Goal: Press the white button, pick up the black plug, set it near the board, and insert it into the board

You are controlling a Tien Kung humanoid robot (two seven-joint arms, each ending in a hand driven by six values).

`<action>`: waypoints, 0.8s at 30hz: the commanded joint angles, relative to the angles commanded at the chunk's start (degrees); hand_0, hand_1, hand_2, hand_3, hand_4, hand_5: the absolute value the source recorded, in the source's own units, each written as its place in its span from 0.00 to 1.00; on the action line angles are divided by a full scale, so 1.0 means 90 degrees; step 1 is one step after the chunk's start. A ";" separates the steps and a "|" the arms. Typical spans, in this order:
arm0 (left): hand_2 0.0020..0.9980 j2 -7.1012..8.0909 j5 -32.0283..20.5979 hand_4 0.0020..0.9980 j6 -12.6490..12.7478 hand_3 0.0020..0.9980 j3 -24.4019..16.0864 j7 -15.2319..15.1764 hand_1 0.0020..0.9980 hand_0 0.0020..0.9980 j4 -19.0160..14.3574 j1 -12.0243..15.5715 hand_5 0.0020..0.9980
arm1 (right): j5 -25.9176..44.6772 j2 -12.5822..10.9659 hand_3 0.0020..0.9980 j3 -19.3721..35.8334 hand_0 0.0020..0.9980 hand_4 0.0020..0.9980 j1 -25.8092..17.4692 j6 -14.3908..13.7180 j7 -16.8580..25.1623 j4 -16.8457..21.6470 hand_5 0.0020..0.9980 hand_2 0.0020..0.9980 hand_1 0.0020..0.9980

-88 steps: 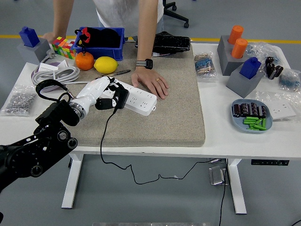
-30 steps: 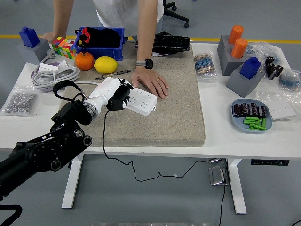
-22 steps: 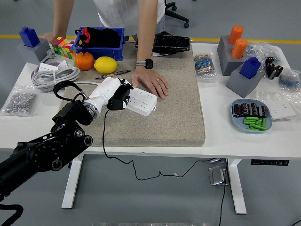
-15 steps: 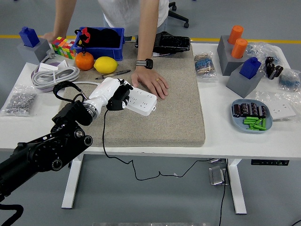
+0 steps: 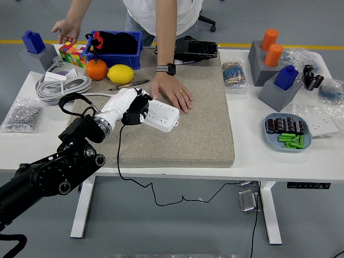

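Left of centre in the frame, the robot's white left hand (image 5: pixel 124 107) has its fingers curled around the small black plug (image 5: pixel 135 113), holding it over the near-left end of the long white plastic power strip (image 5: pixel 159 114), which lies on the tan felt mat (image 5: pixel 183 123). Whether the pins have entered a socket cannot be told. The plug looks light and rigid, likely easy to pinch by its moulded body; its thin black cord (image 5: pixel 119 161) hangs limp over the table edge and would probably drag a little, so a hold on the body, not the cord, seems wise. The strip is light too and may skate when pushed; a person's hand (image 5: pixel 172 92) lies flat on the mat just beside its far end.

At upper left, a blue plastic bin (image 5: pixel 114 54) holds dark, bag-like items with a red loop at its left edge. At right, a blue-grey oval dish (image 5: pixel 270 127) carries dark blocks and green stick-shaped pieces. The right arm is out of view.
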 joint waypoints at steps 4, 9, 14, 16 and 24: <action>0.88 0.0052 0.0056 0.83 0.0184 0.85 -0.0256 -0.0191 0.93 0.90 -0.0211 0.0030 0.33 | -0.0002 0.0004 0.58 0.0016 0.67 0.63 -0.0006 0.0000 -0.0001 -0.0001 0.33 0.56 0.60; 0.90 0.0075 0.0145 0.85 0.0224 0.86 -0.0513 -0.0220 0.94 0.93 -0.0432 0.0071 0.40 | -0.0005 0.0007 0.58 0.0031 0.67 0.63 -0.0002 0.0003 0.0000 0.0008 0.33 0.56 0.60; 0.90 0.0110 0.0242 0.85 0.0259 0.86 -0.0929 -0.0270 0.95 0.94 -0.0662 0.0234 0.44 | -0.0011 0.0007 0.58 0.0037 0.67 0.63 -0.0005 0.0003 0.0002 0.0008 0.33 0.56 0.60; 0.90 0.0144 0.0266 0.85 0.0319 0.86 -0.1188 -0.0340 0.95 0.94 -0.0748 0.0339 0.44 | -0.0016 0.0009 0.58 0.0043 0.67 0.63 -0.0011 0.0001 0.0002 0.0005 0.33 0.56 0.60; 0.89 0.0415 0.0386 0.85 0.0422 0.86 -0.2235 -0.0466 0.95 0.94 -0.0924 0.0662 0.49 | -0.0030 -0.0015 0.58 0.0039 0.67 0.63 -0.0025 -0.0007 0.0006 -0.0020 0.33 0.56 0.60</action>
